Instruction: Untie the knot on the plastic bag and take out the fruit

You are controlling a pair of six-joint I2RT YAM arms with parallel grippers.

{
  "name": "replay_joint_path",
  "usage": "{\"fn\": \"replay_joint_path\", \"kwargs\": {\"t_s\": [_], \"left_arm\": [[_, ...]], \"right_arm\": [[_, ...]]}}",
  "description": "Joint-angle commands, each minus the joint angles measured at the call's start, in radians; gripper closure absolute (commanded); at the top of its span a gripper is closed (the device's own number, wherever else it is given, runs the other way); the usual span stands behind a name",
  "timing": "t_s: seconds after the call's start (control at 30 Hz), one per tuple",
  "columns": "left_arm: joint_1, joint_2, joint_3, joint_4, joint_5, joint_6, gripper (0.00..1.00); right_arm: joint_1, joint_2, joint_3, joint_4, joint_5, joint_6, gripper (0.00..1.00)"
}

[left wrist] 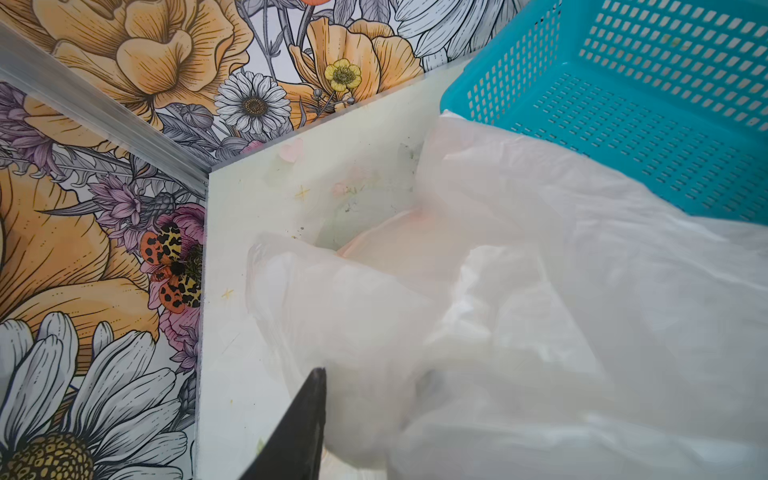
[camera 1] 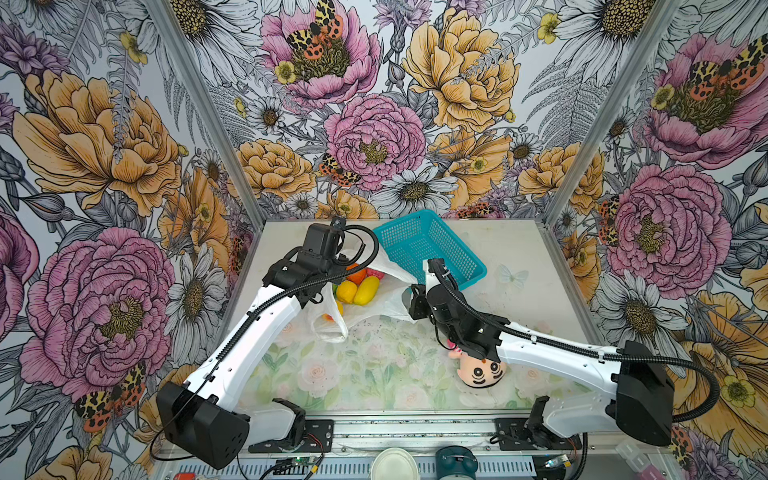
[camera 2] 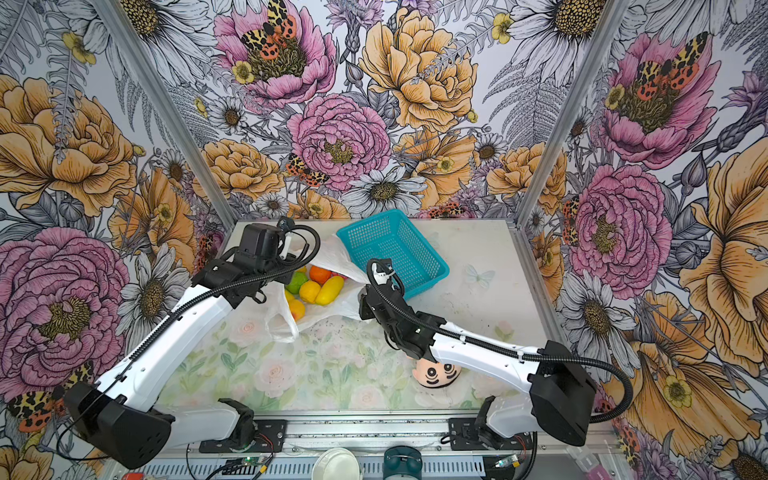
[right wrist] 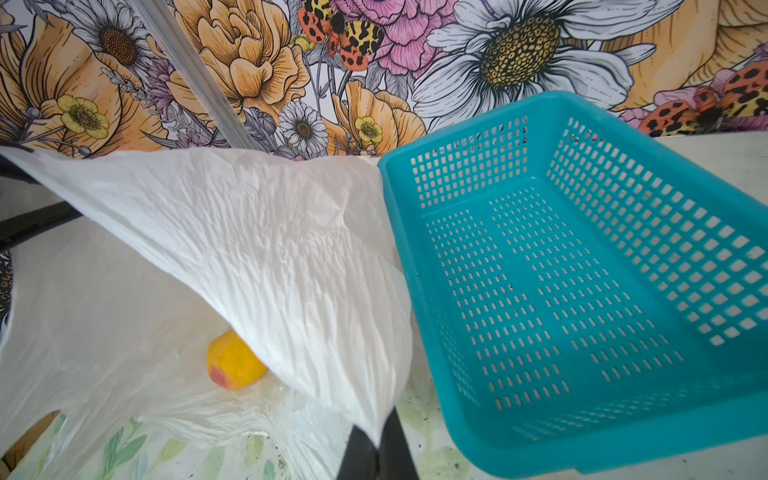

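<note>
Tabletop (camera 1: 374, 365): plastic bag (right wrist: 266, 249) between right fingers (right wrist: 397, 453)

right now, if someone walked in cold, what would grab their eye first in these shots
The bright toy fruit, yellow, orange and green, piled in the open white plastic bag, just left of an empty teal basket. The right gripper pinches the bag's edge, holding a sheet of it up. Near the front, a plush doll shows its face from under the right arm.
</note>
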Motion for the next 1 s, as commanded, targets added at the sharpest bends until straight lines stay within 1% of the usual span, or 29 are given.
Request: {"fn": "replay_joint_path", "kwargs": {"t_s": [0.0,0.03,0.07,0.1,0.13,0.2,0.23,0.33,0.47,0.57,0.67,0.8,0.9,0.97], "left_arm": [[0.016,0.007,0.0,0.014,-0.034,-0.009,0.88],[0.016,0.006,0.002,0.013,-0.026,-0.008,0.99],[0.016,0.003,0.002,0.013,-0.014,-0.009,1.0],[0.017,0.0,0.001,0.015,0.007,-0.008,1.0],[0.016,-0.002,0.001,0.016,0.024,-0.007,1.0],[0.013,0.002,0.003,0.016,0.042,-0.007,1.0],[0.012,0.007,0.003,0.015,0.05,-0.009,1.0],[0.012,0.019,0.006,0.013,0.077,-0.01,1.0],[0.011,0.021,0.006,0.012,0.091,-0.017,1.0],[0.005,0.028,0.006,0.014,0.085,-0.031,1.0],[-0.007,0.046,0.005,0.003,0.091,-0.055,1.0],[-0.009,0.058,0.006,-0.004,0.089,-0.069,1.0],[0.02,0.052,0.011,-0.003,0.131,-0.076,1.0],[0.035,0.05,0.011,-0.002,0.137,-0.08,1.0]], "right_arm": [[-0.013,-0.035,-0.023,0.001,0.068,-0.006,1.0],[-0.013,-0.037,-0.026,0.012,0.054,-0.017,0.92],[-0.013,-0.04,-0.031,0.029,0.033,-0.032,0.81],[-0.011,-0.043,-0.033,0.043,0.01,-0.048,0.67],[-0.006,-0.047,-0.035,0.046,-0.001,-0.059,0.55],[0.006,-0.059,-0.026,0.035,-0.006,-0.082,0.42],[0.021,-0.068,-0.018,0.022,-0.002,-0.097,0.37],[0.069,-0.106,-0.001,-0.004,0.023,-0.141,0.29],[0.151,-0.172,-0.003,0.011,0.033,-0.202,0.28],[0.219,-0.191,-0.002,0.039,0.038,-0.257,0.31],[0.283,-0.173,0.011,0.055,0.033,-0.304,0.35],[0.327,-0.082,-0.002,0.131,-0.03,-0.311,0.38],[0.326,0.03,0.012,0.202,-0.053,-0.284,0.4],[0.315,0.104,0.026,0.248,-0.08,-0.256,0.42]]}}
